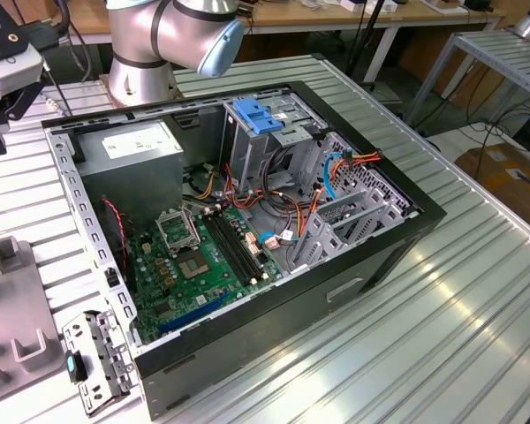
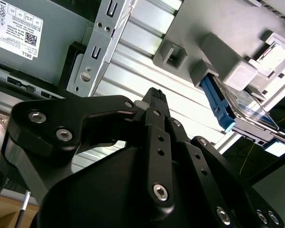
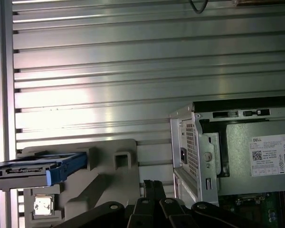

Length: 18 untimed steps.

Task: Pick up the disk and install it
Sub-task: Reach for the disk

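First wrist view: disk [image 3: 34, 169] in holder [image 3: 126, 176]

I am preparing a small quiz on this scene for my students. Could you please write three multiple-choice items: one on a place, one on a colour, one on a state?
1. Where does the disk lie?
A. in the grey holder on the table
B. in the drive cage
C. in the claw

2. What colour are the disk's side rails?
A. red
B. blue
C. yellow

3. How is the computer case?
A. closed
B. upside down
C. open

Answers:
1 A: the second wrist view shows the disk resting in the grey holder, apart from the claw.
2 B: both wrist views show blue rails.
3 C: in the exterior view the motherboard lies bare inside the case.
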Tool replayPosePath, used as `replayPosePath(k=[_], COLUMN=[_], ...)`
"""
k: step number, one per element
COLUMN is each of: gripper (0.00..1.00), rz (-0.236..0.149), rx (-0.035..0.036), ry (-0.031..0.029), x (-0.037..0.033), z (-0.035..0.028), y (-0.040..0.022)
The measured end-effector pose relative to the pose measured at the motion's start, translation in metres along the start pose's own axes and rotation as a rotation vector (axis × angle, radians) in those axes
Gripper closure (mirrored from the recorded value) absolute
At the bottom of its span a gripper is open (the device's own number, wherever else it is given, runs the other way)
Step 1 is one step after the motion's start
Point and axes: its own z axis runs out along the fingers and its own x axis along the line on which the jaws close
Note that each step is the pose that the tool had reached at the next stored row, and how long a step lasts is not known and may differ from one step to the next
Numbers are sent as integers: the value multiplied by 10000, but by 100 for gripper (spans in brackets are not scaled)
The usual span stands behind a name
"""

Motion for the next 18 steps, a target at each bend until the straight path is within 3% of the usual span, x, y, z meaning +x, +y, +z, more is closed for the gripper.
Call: replayPosePath(k=[11,18], gripper=[89,89], rz=[-1,0], rx=[-1,-1], ry=[1,1], x=[128,327], z=[6,11], y=[-8,-9])
